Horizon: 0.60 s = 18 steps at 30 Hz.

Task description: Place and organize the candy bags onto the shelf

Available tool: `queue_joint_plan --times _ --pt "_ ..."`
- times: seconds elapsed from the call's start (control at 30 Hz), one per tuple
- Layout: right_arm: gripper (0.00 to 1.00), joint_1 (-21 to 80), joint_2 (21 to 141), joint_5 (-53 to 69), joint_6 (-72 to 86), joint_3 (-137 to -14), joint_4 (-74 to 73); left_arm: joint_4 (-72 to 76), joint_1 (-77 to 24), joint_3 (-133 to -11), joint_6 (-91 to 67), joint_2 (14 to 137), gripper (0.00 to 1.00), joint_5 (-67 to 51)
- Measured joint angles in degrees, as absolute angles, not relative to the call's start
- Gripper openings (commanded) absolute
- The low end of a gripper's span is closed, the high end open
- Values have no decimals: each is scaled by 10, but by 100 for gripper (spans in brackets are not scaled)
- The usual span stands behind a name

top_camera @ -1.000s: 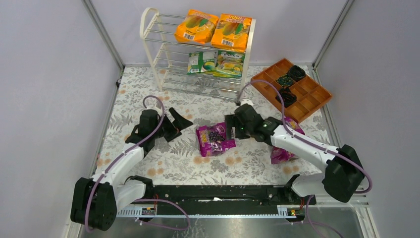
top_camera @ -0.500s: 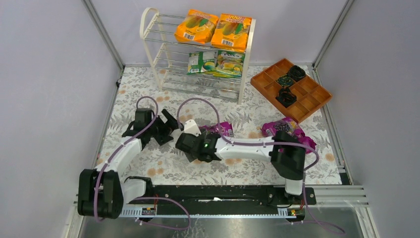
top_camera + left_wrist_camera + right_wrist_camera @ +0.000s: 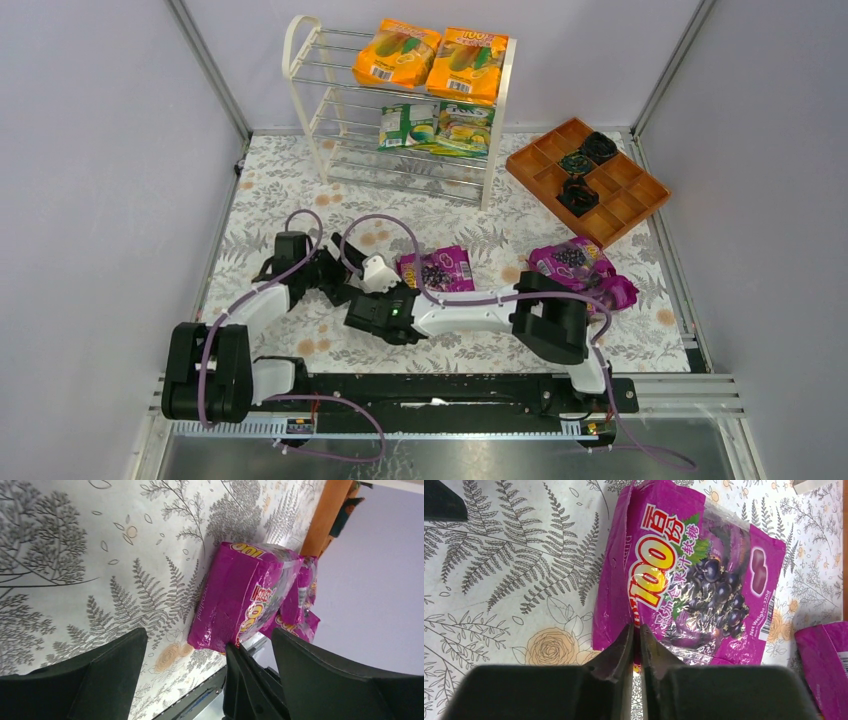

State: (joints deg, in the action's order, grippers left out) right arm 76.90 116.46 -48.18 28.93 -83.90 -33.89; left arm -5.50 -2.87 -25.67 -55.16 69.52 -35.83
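A purple grape candy bag (image 3: 437,270) (image 3: 689,580) (image 3: 240,600) lies flat on the floral cloth. My right gripper (image 3: 390,282) (image 3: 636,629) grips its near edge, jaws together, the bag's film between them. To its left, my left gripper (image 3: 338,268) (image 3: 209,630) is wide open and empty, facing the same bag. Two more purple bags (image 3: 575,262) (image 3: 612,292) lie at the right. The shelf (image 3: 497,130) stands at the back, with two orange bags (image 3: 397,52) (image 3: 467,62) on its top tier and two green-yellow bags (image 3: 410,125) (image 3: 465,128) on the middle tier.
An orange compartmented tray (image 3: 625,205) with black round objects (image 3: 578,192) sits at the back right. The right arm (image 3: 470,310) is folded across the near middle of the table. Grey walls close in both sides.
The right arm swung left and folded back, and its gripper went from open to shut. The left arm drew back slightly. The middle purple bag shifted a little; the right-hand bags are uncovered.
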Motion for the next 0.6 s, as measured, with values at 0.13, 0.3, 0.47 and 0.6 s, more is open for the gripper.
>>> queue_joint_plan --times 0.13,0.3,0.47,0.6 --pt "0 769 1126 -481 266 -785 -285 12 -29 -221 -579 695 99 -402" --pt "0 762 1021 -429 215 -684 -195 103 -43 -169 -628 695 99 -452" --pt "0 739 956 -359 177 -637 -121 200 -122 -157 -678 707 99 -474" --pt "0 724 928 -322 163 -608 -84 291 -163 -142 -727 722 99 -472"
